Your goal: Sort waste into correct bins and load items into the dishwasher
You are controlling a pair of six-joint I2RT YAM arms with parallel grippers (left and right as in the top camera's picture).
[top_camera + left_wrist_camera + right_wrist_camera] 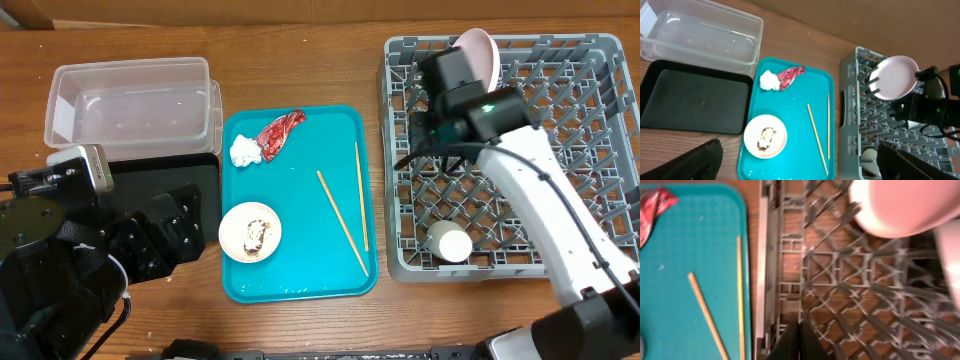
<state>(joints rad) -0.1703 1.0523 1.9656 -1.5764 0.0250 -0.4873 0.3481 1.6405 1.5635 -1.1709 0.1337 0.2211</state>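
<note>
Small white bowl (250, 232): round, shallow and glossy, with rice and brownish scraps (256, 237) heaped at its middle. It sits at the near-left corner of the teal tray (300, 270), a smooth plastic rectangle with rounded corners and a raised rim.

Red wrapper (281, 131): a crinkled strip at the tray's far end, touching a crumpled white napkin (244, 151) on its left.

Chopsticks (342, 222): two thin, pale wooden sticks lying apart on the tray's right half. One is slanted and the other runs along the right rim.

Clear tub (130, 100): rectangular and transparent, on the wooden table (300, 60) left of the tray's far end. The black tray (195, 170), matte and shallow, lies just in front of it.

Grey dish rack (590, 80): a square open lattice with pegs, right of the teal tray. A pale plate (478, 52) stands on edge at its far-left corner, and a white cup (450, 243) is near its front-left corner.

Right gripper (800, 332): fingers pressed together with nothing between them, over the lattice by the rack's left wall.

Left gripper (799, 147): jaws spread wide and empty, above the black tray's near side.
</note>
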